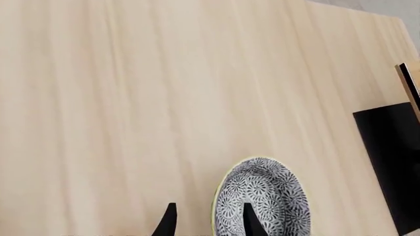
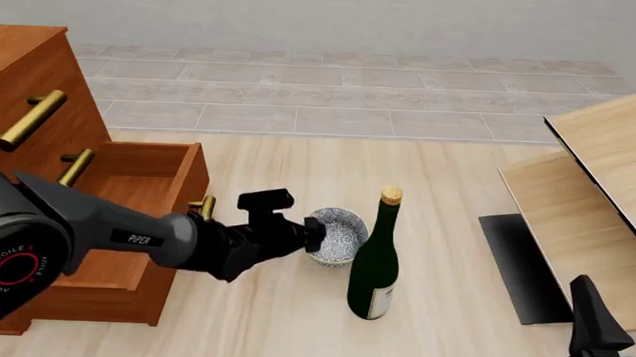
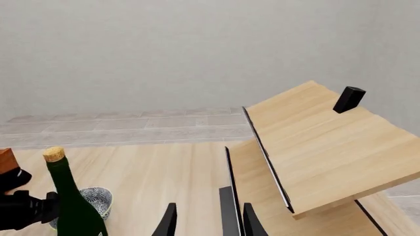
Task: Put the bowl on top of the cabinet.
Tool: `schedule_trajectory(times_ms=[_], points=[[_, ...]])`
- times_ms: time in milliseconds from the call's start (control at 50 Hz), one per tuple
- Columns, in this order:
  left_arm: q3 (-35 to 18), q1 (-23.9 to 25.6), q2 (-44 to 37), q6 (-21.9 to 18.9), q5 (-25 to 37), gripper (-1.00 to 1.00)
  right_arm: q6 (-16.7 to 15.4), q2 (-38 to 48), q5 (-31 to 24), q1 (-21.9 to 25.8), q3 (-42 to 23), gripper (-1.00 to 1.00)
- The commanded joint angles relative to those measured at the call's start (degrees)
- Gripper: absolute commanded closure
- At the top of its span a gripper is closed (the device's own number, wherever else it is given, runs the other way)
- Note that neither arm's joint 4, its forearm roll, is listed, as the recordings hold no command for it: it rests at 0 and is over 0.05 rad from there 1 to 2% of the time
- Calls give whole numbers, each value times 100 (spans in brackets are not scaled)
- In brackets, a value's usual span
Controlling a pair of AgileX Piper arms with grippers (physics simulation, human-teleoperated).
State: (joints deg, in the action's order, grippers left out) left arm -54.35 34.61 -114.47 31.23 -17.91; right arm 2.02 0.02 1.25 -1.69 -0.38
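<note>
The front camera sat high behind the arms, looking forward and down over the table (image 2: 445, 175) towards a tiled floor. The left wrist camera looked closely down on the bowl (image 1: 262, 199) from just behind the left claw (image 1: 208, 221). The right wrist camera sat low, facing level across the scene; all three views shared the bowl, two the bottle (image 3: 72, 206)

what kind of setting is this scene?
Looks like a simulated indoor room, staged as a home: light wood table with a bowl and wine bottle, a wooden cabinet with brass handles, grey tiled floor behind.
</note>
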Motion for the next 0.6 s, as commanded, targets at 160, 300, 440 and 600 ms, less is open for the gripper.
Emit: schedule_trajectory(times_ms=[160,300,440,600], points=[[23,54,-59,-20,-95,-100,15,0,3,-5,1,-100],[32,-180,96,-222,-117,100,19,0,12,-7,8,-100],[-98,-393,57,-271,-6,100,35,0,7,-13,-1,-100],[-102,-481,82,-270,-7,100,51,0,8,-28,-8,-100]])
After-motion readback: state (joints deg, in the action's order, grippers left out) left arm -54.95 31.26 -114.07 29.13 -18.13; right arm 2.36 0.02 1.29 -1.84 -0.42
